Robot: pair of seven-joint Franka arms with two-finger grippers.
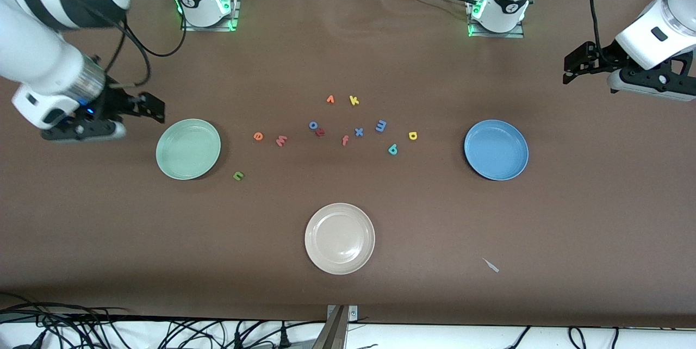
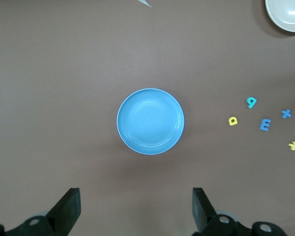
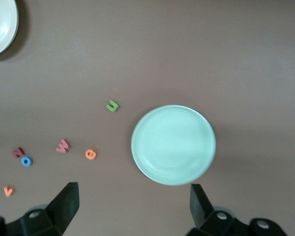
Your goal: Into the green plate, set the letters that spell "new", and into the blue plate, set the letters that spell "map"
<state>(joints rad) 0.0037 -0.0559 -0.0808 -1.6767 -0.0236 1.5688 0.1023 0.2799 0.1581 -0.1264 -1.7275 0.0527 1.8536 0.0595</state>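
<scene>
The green plate [image 1: 188,149] lies toward the right arm's end of the table and the blue plate [image 1: 496,149] toward the left arm's end. Between them lie the green "n" [image 1: 238,175], orange "e" [image 1: 258,136], pinkish "w" [image 1: 281,141], blue "m" [image 1: 381,126], yellow "a" [image 1: 412,135] and teal "p" [image 1: 392,149]. My right gripper [image 1: 154,107] hangs open and empty beside the green plate [image 3: 173,144]. Open and empty too, my left gripper [image 1: 570,69] hovers past the blue plate [image 2: 150,121] at the table's end.
A cream plate [image 1: 340,238] sits nearer the front camera at mid-table. Other letters lie among the task's: blue "o" [image 1: 313,125], dark red letter [image 1: 320,132], salmon "f" [image 1: 345,141], blue "x" [image 1: 359,131], orange "v" [image 1: 330,99], yellow "k" [image 1: 354,100]. A pale scrap [image 1: 490,265] lies near the front edge.
</scene>
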